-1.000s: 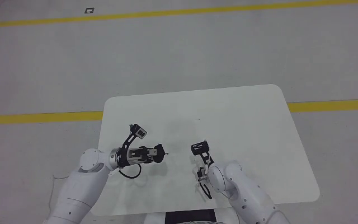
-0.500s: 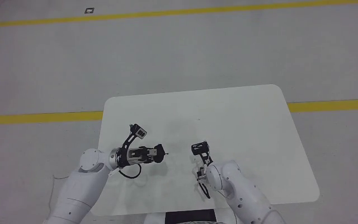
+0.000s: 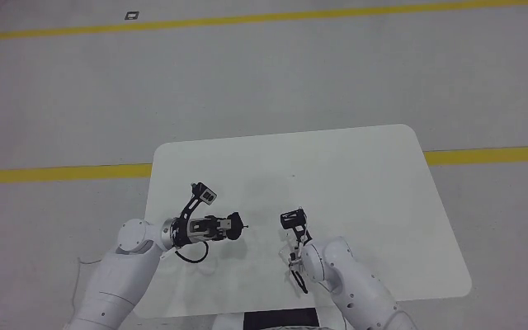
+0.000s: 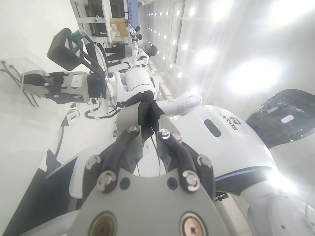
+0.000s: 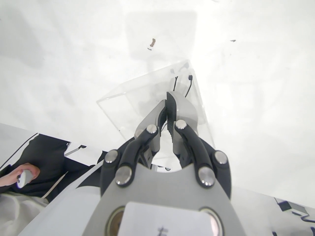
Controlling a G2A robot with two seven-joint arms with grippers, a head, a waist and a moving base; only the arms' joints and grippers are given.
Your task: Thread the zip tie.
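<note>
Pinching a black zip tie (image 4: 147, 116) in its closed grip, the left end effector (image 3: 234, 224) sits lower left of centre in the top view; the right end effector (image 5: 167, 104), tips pressed together, hangs at a clear box (image 5: 115, 106) on the worktop (image 3: 371, 165).

A clear box (image 5: 128, 104) stands on the surface (image 3: 371, 181), zip ties (image 5: 189, 84) lying inside; the right tool (image 5: 167, 104) is at the box, the left tool (image 3: 238, 224) apart to its left.
</note>
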